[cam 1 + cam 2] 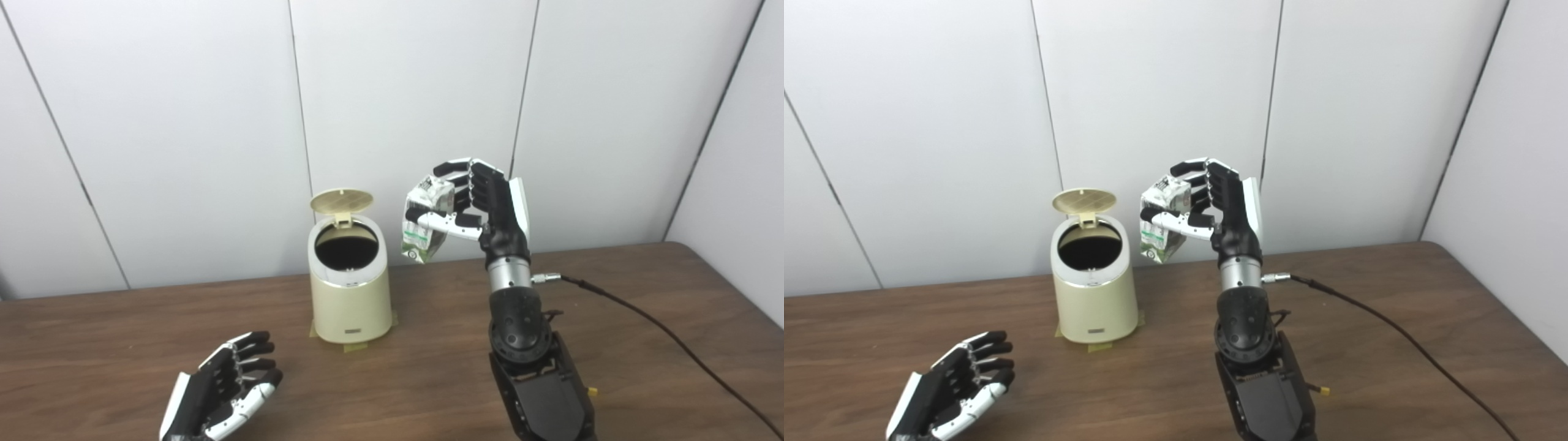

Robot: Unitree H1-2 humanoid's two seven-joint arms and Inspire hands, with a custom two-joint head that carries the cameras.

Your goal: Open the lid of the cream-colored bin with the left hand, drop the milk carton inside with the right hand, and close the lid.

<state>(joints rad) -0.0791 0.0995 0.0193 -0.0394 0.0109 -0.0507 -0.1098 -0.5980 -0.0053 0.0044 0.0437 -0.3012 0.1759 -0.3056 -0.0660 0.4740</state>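
The cream-colored bin (350,300) stands on the wooden table with its round lid (341,201) flipped up at the back and its dark mouth showing. My right hand (484,202) is raised to the right of the bin, above rim height, shut on a crumpled white and green milk carton (424,220). The carton hangs to the right of the bin's mouth, not over it. My left hand (220,389) rests low near the table's front left, partly shut, fingers curled, holding nothing, well clear of the bin.
A black cable (661,331) runs from my right wrist across the table to the right front edge. Tape tabs (355,347) hold the bin's base to the table (643,282). White wall panels stand close behind the bin.
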